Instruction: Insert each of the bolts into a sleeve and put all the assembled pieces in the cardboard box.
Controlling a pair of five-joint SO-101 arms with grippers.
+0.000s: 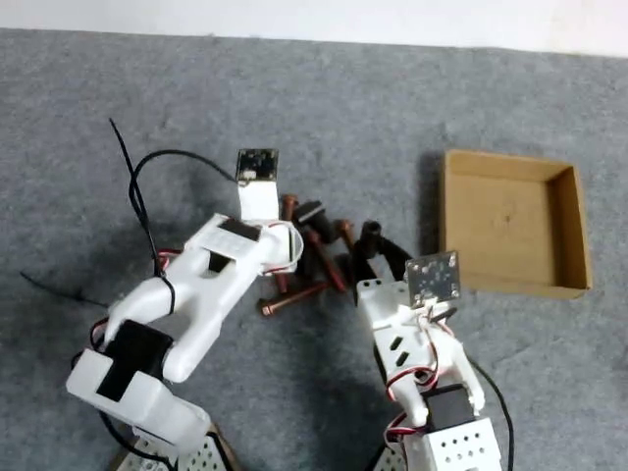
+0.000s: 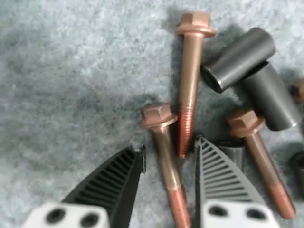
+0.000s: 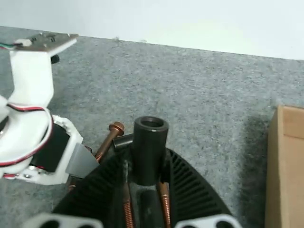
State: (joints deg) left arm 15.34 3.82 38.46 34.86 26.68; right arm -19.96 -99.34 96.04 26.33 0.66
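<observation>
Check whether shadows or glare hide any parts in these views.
High view: the arms' shadows darken the mat near the bolts; a dark shadow lies left of the box. Left wrist view: soft shadows, mild sheen on a sleeve, nothing hidden. Right wrist view: upright sleeve evenly lit, no glare.

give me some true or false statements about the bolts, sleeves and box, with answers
1. The box holds no assembled pieces. True.
2. The right gripper has its fingers open and empty. False: they are shut on an upright sleeve.
3. The left gripper has its fingers open with a bolt lying between them. True.
4. Every bolt sits inside a sleeve. False: loose bolts lie bare on the table, beside empty sleeves.
</observation>
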